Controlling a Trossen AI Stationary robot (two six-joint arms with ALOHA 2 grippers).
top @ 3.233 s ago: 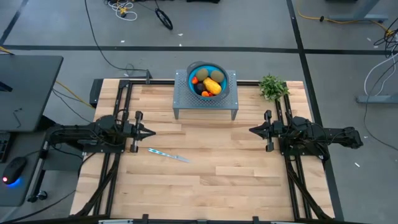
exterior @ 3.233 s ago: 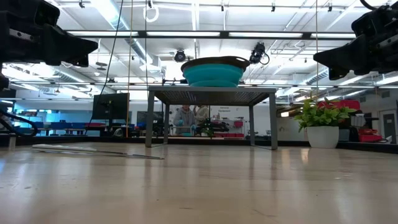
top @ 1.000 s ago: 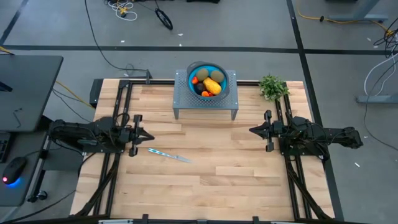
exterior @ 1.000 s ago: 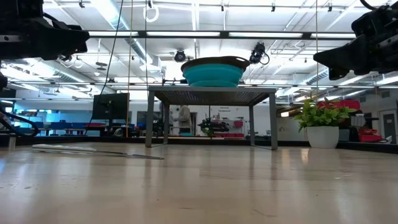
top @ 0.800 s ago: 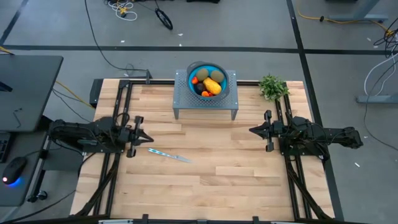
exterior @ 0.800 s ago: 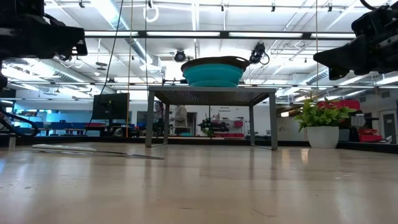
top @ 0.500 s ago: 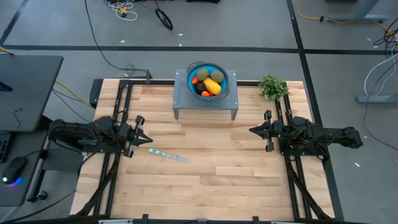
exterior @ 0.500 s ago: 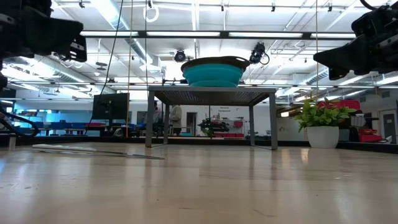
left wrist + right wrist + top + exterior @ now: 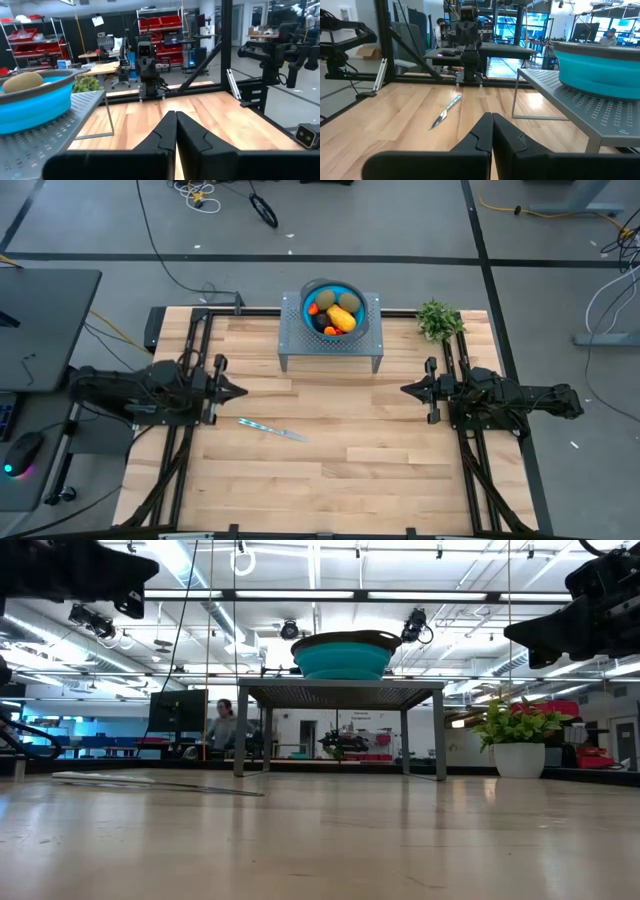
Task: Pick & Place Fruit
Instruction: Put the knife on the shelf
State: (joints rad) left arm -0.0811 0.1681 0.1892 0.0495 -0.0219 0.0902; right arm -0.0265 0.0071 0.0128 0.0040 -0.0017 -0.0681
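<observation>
Fruit in the bowl, both grippers closed and empty.
The fruit (image 9: pixel 337 313) sits in a blue bowl (image 9: pixel 350 293) on a metal stand (image 9: pixel 372 328) at the bench's (image 9: pixel 330 460) far edge; left gripper (image 9: pixel 240 391) and right gripper (image 9: pixel 405 389) hover at opposite sides, a knife (image 9: pixel 272 429) between them.
</observation>
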